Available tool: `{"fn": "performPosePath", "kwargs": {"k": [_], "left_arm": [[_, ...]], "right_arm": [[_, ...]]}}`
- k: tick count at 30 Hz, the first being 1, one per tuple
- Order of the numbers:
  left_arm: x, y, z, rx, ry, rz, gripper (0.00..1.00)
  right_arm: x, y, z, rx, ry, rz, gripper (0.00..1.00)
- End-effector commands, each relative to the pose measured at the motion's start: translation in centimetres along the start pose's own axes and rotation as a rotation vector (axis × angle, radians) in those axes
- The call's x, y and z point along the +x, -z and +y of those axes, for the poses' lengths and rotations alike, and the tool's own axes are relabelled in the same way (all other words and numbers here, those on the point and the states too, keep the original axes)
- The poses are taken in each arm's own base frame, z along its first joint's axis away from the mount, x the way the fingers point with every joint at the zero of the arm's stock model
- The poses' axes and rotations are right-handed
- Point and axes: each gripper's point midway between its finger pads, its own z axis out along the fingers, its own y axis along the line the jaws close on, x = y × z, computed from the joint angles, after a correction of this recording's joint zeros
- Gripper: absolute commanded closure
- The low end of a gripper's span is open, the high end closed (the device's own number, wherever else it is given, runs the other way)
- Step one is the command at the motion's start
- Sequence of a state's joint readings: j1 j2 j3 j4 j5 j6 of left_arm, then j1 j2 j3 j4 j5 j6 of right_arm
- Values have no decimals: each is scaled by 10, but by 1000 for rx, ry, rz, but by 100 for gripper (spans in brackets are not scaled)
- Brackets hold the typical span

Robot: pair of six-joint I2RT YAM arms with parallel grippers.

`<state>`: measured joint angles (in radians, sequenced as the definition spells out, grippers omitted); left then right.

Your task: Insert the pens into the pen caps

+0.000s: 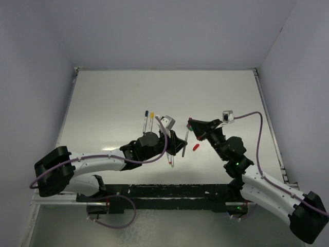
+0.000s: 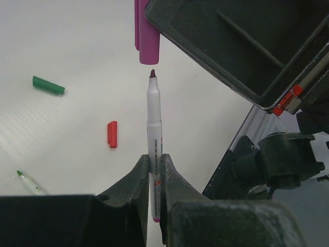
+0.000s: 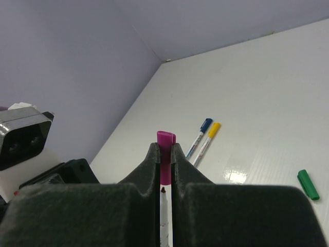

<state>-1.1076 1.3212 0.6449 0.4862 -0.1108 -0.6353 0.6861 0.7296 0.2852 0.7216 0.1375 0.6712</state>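
Note:
My left gripper [image 2: 154, 159] is shut on a white pen [image 2: 154, 118] and holds it off the table with its dark tip pointing at the purple cap [image 2: 148, 36]. My right gripper [image 3: 164, 149] is shut on that purple cap [image 3: 165, 146]. The pen tip [image 3: 163, 191] sits just short of the cap's open end, in line with it and apart from it. In the top view both grippers, left [image 1: 182, 144] and right [image 1: 190, 123], meet at mid-table. A green cap [image 2: 49, 85], a red cap [image 2: 112, 134] and a green-tipped pen [image 2: 28, 181] lie loose on the table.
Two capped pens, blue [image 3: 199, 135] and yellow [image 3: 207, 137], lie side by side further back on the table; they also show in the top view [image 1: 149, 119]. The green cap [image 3: 307, 184] lies to the right. Walls enclose the white table [image 1: 221, 98].

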Motion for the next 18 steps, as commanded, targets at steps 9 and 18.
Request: {"fn": "performPosePath", "kwargs": {"k": [9, 18], "left_arm": [[-24, -1, -10, 12, 9, -81, 100], [-22, -3, -6, -5, 6, -79, 100]], "right_arm": [[-6, 2, 9, -45, -47, -32, 100], [2, 1, 10, -53, -75, -1, 100]]}}
